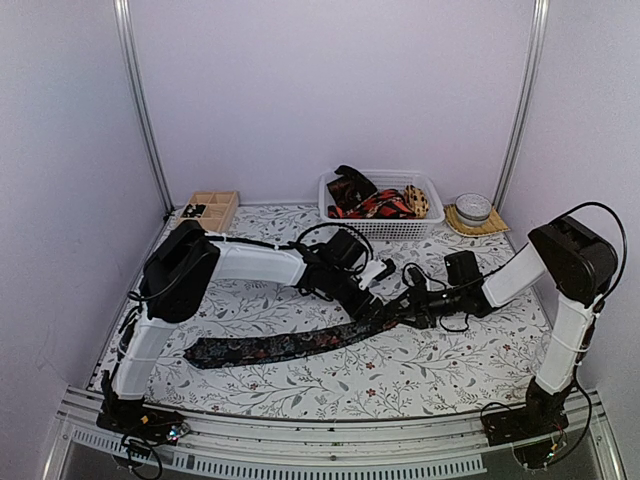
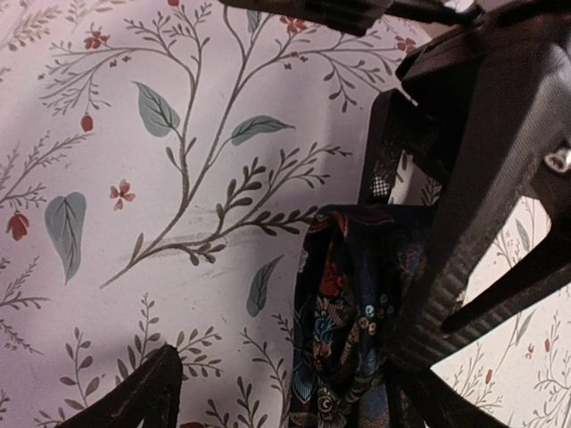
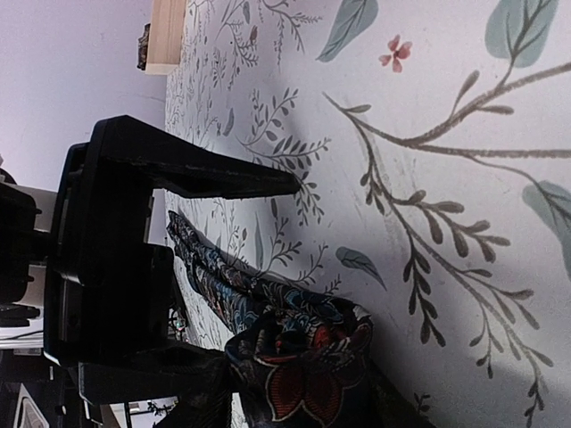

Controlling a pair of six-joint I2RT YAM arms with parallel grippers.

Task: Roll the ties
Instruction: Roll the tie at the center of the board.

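At table [image 1: 300,385] centre: floral tie [image 1: 270,347] flat, right end bunched. Left tool [image 1: 378,308] spread around the bunch; right tool [image 1: 408,310] closing on it.

you're looking at two arms with white link shells and bulky black joint housings. black cables loop loosely along the left arm [image 1: 200,270] and the right arm [image 1: 560,290]. the fingers [image 2: 482,223] are matte black with ribbed inner faces, and a small silver screw sits near one.
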